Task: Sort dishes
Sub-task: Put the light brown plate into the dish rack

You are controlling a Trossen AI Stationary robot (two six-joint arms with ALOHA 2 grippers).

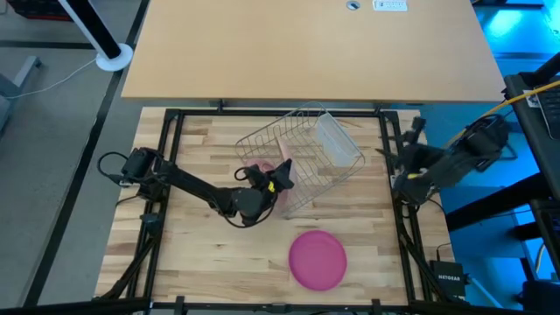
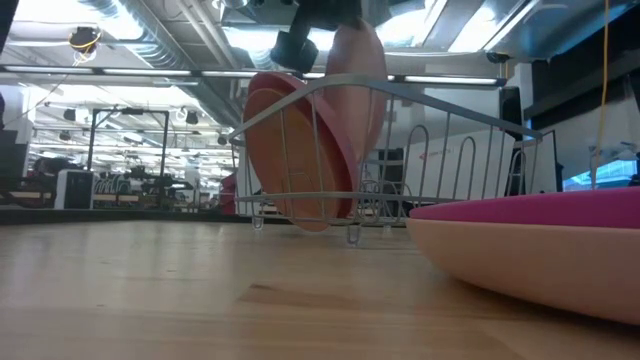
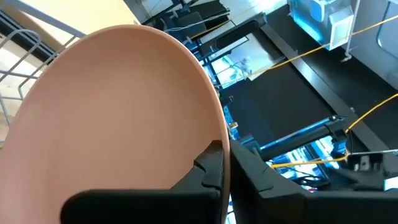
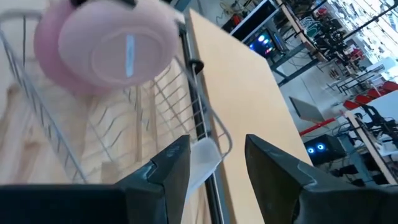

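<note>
Peach plate (image 3: 118,118) clamped on rim by left gripper (image 1: 278,182), held upright over wire rack (image 1: 302,157); lowering into slot judged next. Right gripper (image 4: 214,165) moving, part open, at table's right edge.

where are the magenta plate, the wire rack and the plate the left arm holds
magenta plate (image 1: 318,259), high view, centre of its face
wire rack (image 1: 343,168), high view, right rim wire
peach plate (image 3: 118,112), left wrist view, middle of its face

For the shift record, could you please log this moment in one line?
left gripper: shut on peach plate over rack | right gripper: part open, moving | pink plate: on table
</note>
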